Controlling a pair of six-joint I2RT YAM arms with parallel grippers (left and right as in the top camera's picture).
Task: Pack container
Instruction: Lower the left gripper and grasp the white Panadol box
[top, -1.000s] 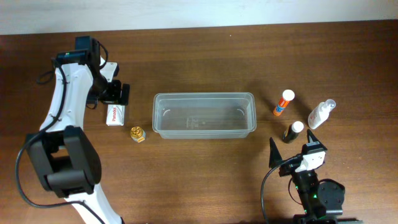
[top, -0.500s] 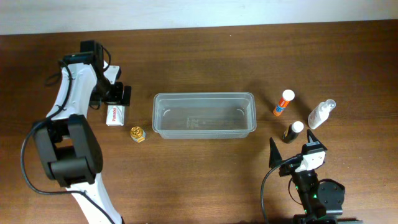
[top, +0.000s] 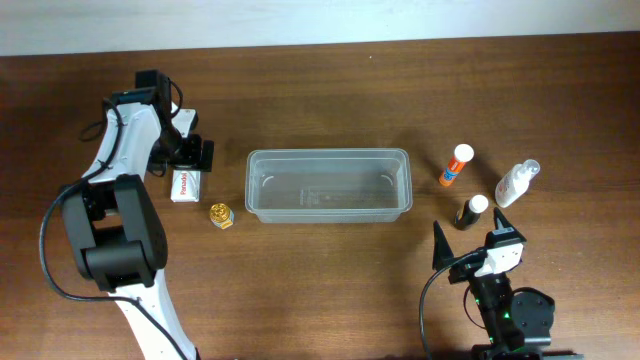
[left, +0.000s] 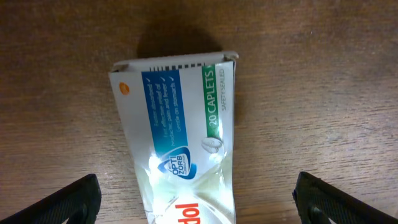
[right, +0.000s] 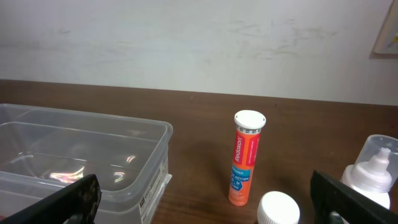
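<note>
The container (top: 330, 153) is a clear rectangular plastic tub with rounded corners and a rim. It stands upright and empty at the centre of the overhead frame on the worktop (top: 320, 270), its long side running left to right.

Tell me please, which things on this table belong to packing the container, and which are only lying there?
Belong to the job: container; likely to go in it: caplet box, small gold item, orange tube, white spray bottle, dark white-capped bottle.
Only lying there: nothing that I can see.
</note>
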